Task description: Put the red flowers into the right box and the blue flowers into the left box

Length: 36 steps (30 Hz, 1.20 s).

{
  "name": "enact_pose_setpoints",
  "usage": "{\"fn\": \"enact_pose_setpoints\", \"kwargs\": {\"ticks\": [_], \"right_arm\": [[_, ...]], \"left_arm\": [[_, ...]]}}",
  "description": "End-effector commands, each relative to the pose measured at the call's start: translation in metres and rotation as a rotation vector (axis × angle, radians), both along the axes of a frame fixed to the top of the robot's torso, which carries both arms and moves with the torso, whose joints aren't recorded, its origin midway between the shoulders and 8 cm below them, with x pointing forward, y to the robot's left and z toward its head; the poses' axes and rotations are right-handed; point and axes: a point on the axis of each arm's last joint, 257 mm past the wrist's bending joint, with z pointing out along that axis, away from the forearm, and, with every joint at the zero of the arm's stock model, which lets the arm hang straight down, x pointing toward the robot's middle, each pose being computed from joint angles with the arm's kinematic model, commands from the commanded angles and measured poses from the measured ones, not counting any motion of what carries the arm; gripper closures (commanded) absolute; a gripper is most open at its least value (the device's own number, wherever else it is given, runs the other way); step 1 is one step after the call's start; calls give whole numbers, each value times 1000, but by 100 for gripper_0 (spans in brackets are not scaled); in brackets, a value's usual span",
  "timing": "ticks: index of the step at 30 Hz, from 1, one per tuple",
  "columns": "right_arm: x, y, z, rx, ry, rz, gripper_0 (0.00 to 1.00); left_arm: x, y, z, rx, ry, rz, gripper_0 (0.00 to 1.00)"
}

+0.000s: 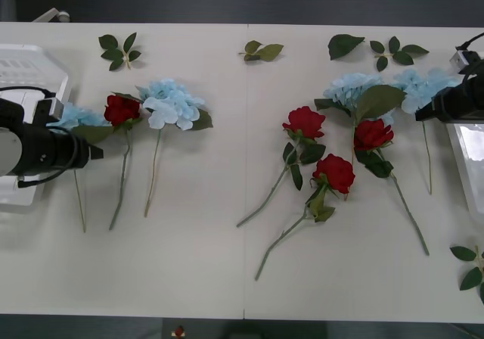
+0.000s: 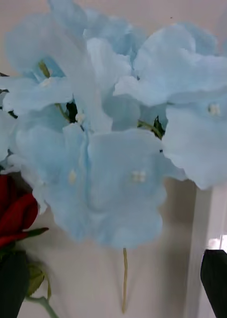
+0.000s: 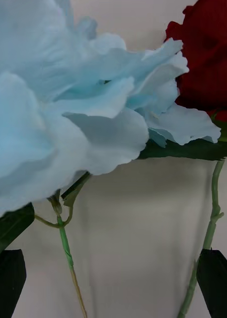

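Note:
Four blue flowers and several red flowers lie on the white table. My left gripper hovers open at the far-left blue flower, its thin stem between the black fingertips. A red flower lies just beside it. My right gripper is open over the rightmost blue flower, with a red flower close by. The left box sits behind the left arm. The right box is at the right edge.
Another blue flower lies left of centre and one more at the right. Two more red flowers lie mid-right. Loose leaf sprigs line the far edge. One sprig lies near right.

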Motion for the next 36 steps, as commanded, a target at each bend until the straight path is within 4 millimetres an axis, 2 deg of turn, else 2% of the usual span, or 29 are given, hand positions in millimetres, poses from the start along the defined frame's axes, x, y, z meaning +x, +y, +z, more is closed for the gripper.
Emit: {"fn": "enact_pose_setpoints", "kwargs": {"ticks": [1,4,12,14,19,24,27,29,30,31,32,36], "right_arm": [[11,2,-5,-47,-15,13,0],[15,1,-11,-73,-19,15,0],[27,14,-28,-91,-36,22,0],[28,16,-30,-82,-34,14,0],[32,22,-39,-77,-26,6,0],[35,28,-43,-76,-27,6,2],[37,30,-45,-79,-33,10,13],[38,33,-45,-81,-36,15,27],[38,34,-46,-81,-36,16,31],[38,35,-47,-82,-36,17,39],[39,35,-47,-86,-40,19,51],[40,38,-48,-91,-42,24,77]], "left_arm": [[24,-13,21,-10,-83,56,0],[28,-14,16,9,-99,75,0],[32,-17,14,-32,-139,79,0],[28,-6,19,-36,-133,84,0],[25,8,28,-59,-128,97,0],[24,48,39,3,-156,123,0],[29,70,41,30,-185,144,0],[36,90,43,51,-227,163,0],[37,92,40,54,-232,163,0],[38,95,37,61,-237,166,0],[37,97,31,60,-233,173,0],[36,94,19,46,-217,182,0]]}}
